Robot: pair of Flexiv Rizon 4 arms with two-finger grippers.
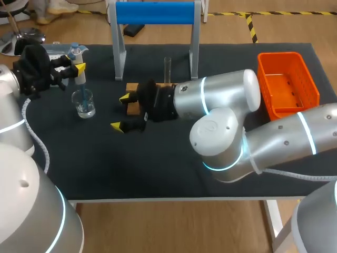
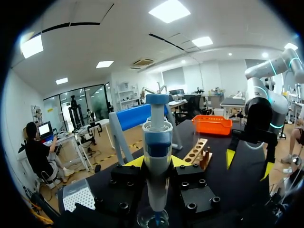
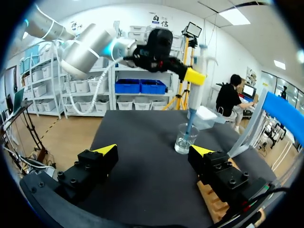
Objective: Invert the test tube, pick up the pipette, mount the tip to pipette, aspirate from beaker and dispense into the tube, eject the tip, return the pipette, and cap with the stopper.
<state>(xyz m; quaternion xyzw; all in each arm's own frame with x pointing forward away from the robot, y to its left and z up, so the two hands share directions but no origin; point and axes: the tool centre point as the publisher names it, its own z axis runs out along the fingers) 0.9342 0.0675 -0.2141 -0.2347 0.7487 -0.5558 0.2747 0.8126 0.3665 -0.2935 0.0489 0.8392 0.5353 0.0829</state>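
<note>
My left gripper (image 1: 77, 67) is shut on the white and blue pipette (image 1: 80, 79), which stands upright over the glass beaker (image 1: 84, 103) with its blue tip dipped in the liquid. In the left wrist view the pipette (image 2: 156, 152) sits between the yellow fingers (image 2: 135, 162), above the beaker (image 2: 154, 219). My right gripper (image 1: 124, 112) is open and empty beside the wooden rack (image 1: 133, 95). In its own view the right gripper (image 3: 153, 151) faces the beaker (image 3: 184, 137) and pipette (image 3: 195, 90). The clear test tube (image 1: 167, 69) stands upright in the rack.
The blue-topped stand (image 1: 155, 13) stands at the back middle, and an orange basket (image 1: 287, 84) at the right. A tip box (image 1: 57, 50) lies behind my left gripper. Dark mat stretches across the front of the table (image 1: 158, 174).
</note>
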